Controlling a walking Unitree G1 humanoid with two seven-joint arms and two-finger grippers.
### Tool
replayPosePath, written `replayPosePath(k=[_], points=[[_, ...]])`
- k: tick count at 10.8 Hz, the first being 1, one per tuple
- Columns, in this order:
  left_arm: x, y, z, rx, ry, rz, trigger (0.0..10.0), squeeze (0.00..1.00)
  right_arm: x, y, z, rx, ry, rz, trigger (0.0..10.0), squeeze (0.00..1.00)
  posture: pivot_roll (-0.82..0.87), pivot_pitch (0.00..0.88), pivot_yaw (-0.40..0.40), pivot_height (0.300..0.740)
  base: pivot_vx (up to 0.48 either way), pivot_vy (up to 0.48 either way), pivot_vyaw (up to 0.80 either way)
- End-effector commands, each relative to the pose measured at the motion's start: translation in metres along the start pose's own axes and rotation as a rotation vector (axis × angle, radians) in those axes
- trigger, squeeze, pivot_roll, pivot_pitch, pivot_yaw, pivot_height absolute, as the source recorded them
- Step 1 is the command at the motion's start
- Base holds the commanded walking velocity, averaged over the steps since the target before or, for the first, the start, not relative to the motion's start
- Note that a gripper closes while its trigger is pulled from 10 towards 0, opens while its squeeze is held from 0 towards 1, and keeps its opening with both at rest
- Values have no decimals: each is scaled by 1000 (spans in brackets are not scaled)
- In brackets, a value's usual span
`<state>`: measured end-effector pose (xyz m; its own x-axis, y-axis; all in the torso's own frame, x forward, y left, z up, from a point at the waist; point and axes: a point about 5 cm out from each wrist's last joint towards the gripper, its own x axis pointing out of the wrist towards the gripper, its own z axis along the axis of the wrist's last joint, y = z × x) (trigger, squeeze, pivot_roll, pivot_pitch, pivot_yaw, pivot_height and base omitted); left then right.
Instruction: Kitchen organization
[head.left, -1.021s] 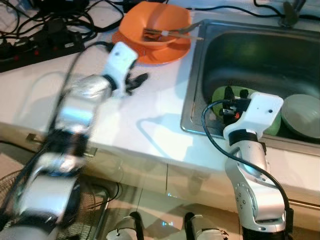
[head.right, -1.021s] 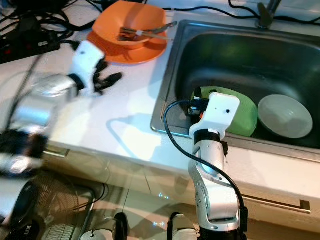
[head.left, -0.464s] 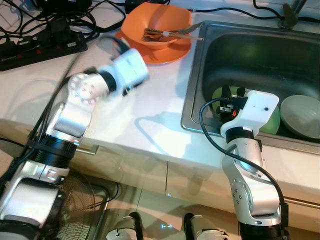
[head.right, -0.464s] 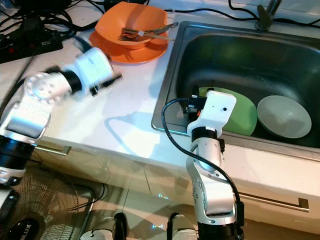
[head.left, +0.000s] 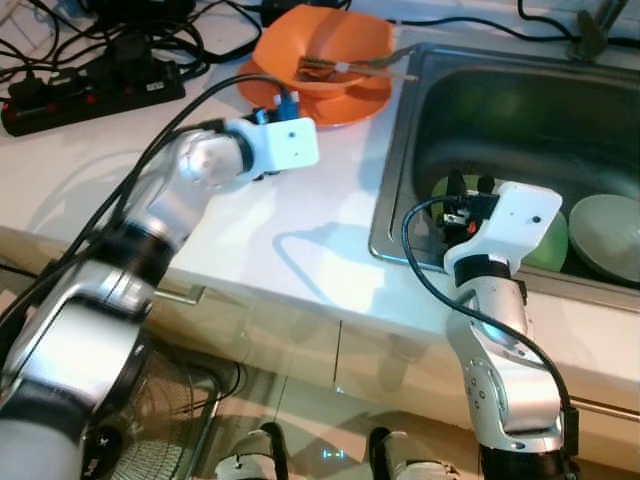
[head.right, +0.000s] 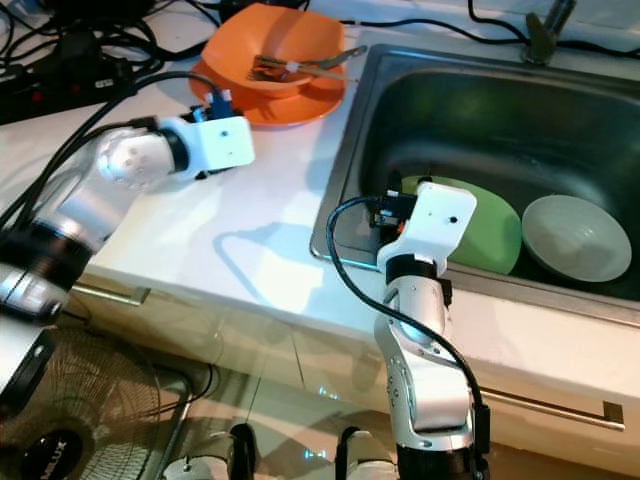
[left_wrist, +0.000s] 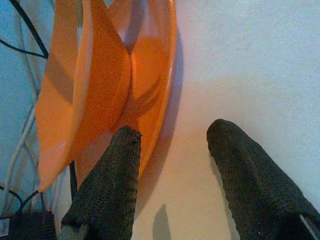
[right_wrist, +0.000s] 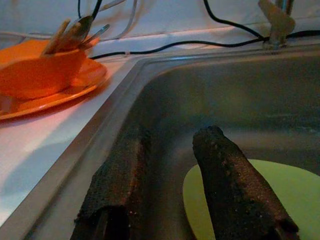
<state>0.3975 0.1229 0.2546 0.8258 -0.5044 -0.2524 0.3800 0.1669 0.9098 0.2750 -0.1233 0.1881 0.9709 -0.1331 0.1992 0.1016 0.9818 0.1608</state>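
Orange bowl (left_wrist: 85, 85) on orange plate (left_wrist: 157, 90) just ahead of left pincer (left_wrist: 172, 132), released, now swung closer; right pincer (right_wrist: 170, 137) released over green plate (right_wrist: 240, 200).

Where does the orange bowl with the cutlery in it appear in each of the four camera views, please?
Left eye view: orange bowl at top centre, on the orange plate.
Right eye view: top, left of centre.
Left wrist view: seen edge-on, beyond the left gripper.
Right wrist view: on the counter, to one side of the right gripper, bowl at.
Shared landmark: the sink beside it.
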Motion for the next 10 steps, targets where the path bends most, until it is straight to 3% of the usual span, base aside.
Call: replayPosePath(k=[1,8,9,10], points=[[6,-5,-4,5,28,-23,10000,0,-8,0,-16,28,90,-28,10000,0,-60,213,72,740,0,0,0],[25,-15,-3,-20,59,-3,10000,0,-30,-6,-14,9,132,-58,10000,0,-124,267,85,740,0,0,0],[26,-13,-2,-24,65,6,4510,0,-32,-7,-13,7,137,-61,10000,0,-126,268,89,740,0,0,0],[26,-12,-2,-25,66,10,0,0,-33,-7,-14,7,139,-65,10000,0,-127,268,91,740,0,0,0]])
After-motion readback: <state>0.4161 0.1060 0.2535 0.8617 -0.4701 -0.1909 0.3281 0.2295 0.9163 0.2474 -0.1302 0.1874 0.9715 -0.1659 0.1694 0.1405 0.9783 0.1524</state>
